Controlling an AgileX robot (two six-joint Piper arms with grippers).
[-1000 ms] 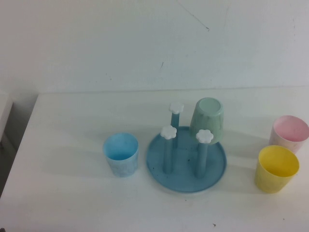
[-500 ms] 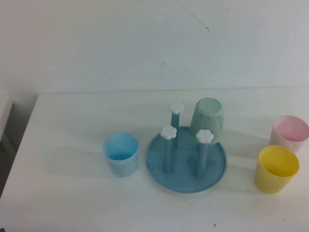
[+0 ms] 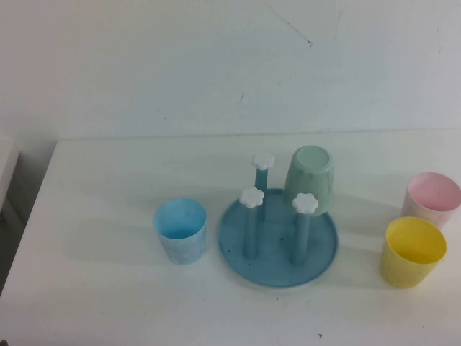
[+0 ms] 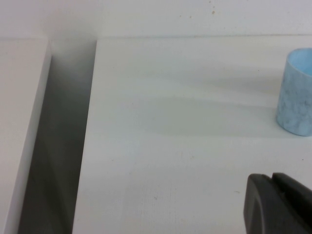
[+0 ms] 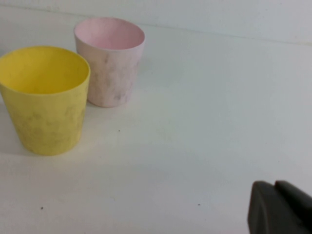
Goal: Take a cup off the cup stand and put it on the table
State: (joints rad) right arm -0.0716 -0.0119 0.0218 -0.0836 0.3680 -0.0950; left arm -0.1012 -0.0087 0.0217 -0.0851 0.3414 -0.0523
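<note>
Nothing had moved since the earlier high views: every cup and the stand sat where they had been. The cup (image 3: pixel 181 230) stood upright and mouth-up on the tabletop (image 3: pixel 108 288), just beside the cup stand (image 3: pixel 278 238) on the robot's left and apart from it. A mint-green cup (image 3: pixel 309 178) hung upside down over one of the stand's far pegs (the other three white-capped pegs were bare). Toward the robot's right, a yellow cup (image 3: pixel 411 251) and a pink cup (image 3: pixel 431 198) stood upright close together, the pink one farther from the robot. Neither arm appeared in the high view. The left gripper (image 4: pixel 279 204) showed only as a dark corner in its wrist view, low over the tabletop near the cup; whether its fingers were released or clenched could not be told. The right gripper (image 5: pixel 279 208) showed likewise, near the yellow and pink cups.
</note>
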